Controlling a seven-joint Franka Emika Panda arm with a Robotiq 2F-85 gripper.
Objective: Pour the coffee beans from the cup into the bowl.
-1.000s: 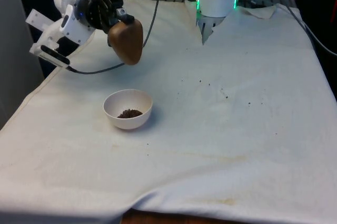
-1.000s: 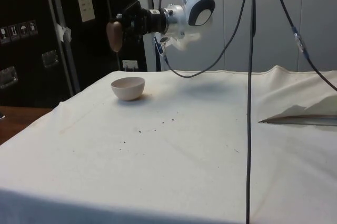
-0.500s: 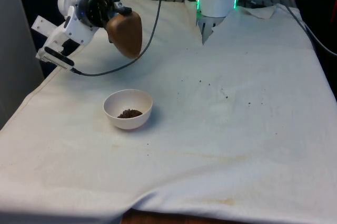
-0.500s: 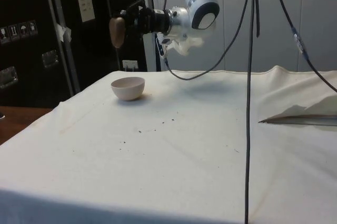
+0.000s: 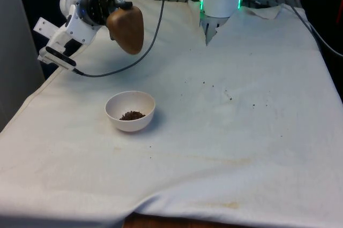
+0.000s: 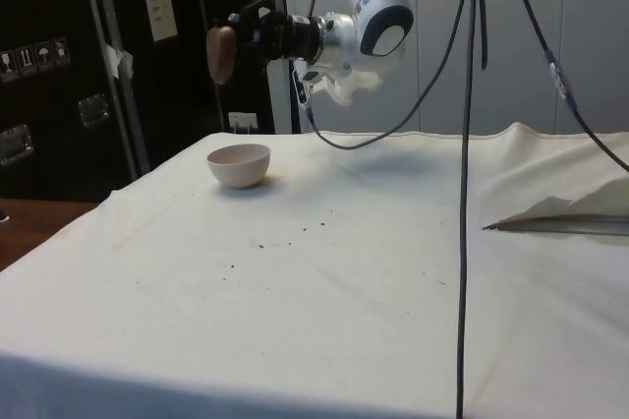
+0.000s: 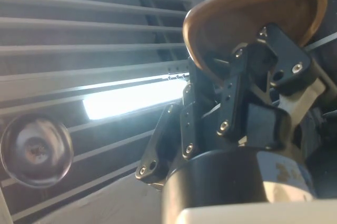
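Near the upper left of the front view, the gripper [image 5: 119, 11] holds a brown wooden cup [image 5: 127, 29] tight between its fingers, high in the air. The cup is tipped over on its side, up above the white bowl [image 5: 130, 111]. The bowl sits on the worktop [image 5: 241, 131], left of the middle, with a small pile of coffee beans [image 5: 132, 115] inside. A few dark specks [image 5: 228, 96] lie on the cloth to the right of the bowl.
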